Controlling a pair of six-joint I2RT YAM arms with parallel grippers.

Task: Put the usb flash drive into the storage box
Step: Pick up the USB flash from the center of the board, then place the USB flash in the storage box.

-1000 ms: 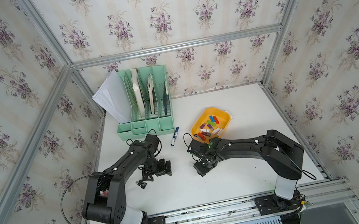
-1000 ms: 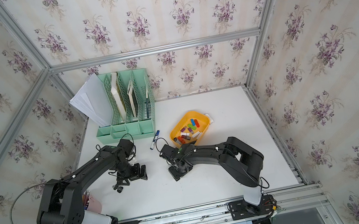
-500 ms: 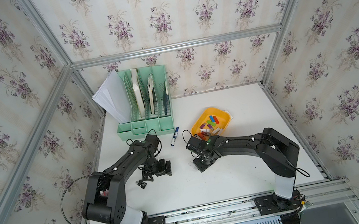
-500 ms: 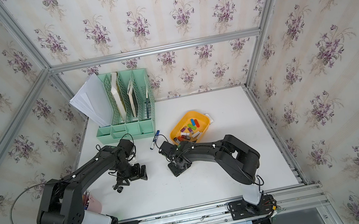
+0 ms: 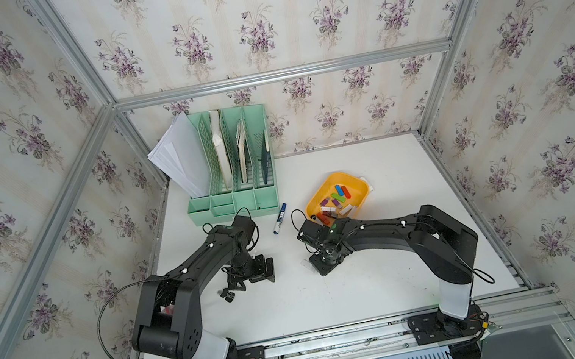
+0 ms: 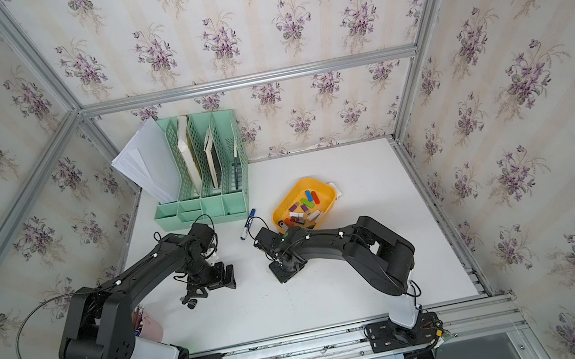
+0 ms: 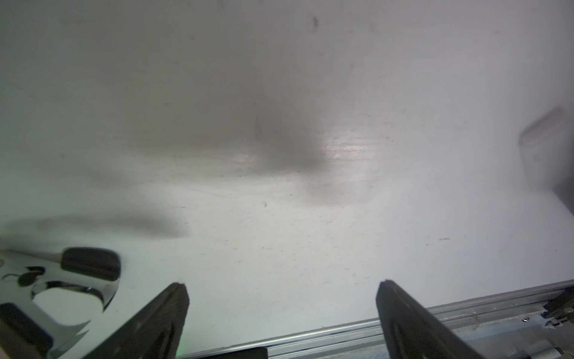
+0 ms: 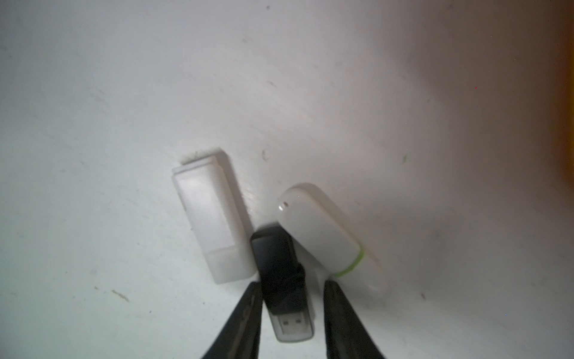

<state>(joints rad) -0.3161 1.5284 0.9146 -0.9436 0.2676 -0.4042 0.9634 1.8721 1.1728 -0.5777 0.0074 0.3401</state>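
1. USB flash drive (image 8: 279,270), black plastic with a clear cap, lies on the white table (image 8: 124,93), squeezed between a frosted white rectangular drive (image 8: 211,214) and a rounded green-banded white drive (image 8: 320,227), outside the yellow-orange plastic storage box (image 5: 354,185).
2. Right gripper (image 8: 292,284) straddles it, jaws apart and not yet clamped; closing could snag a neighbour or squirt it sideways.
3. Left gripper (image 7: 281,289): jaws wide apart, empty.

A green organizer (image 5: 234,202) holding papers (image 5: 178,156) stood at the back of the white surface (image 5: 337,291). A marker (image 5: 280,218) lay just beside it. A pink cup (image 6: 150,329) stood at the left edge.
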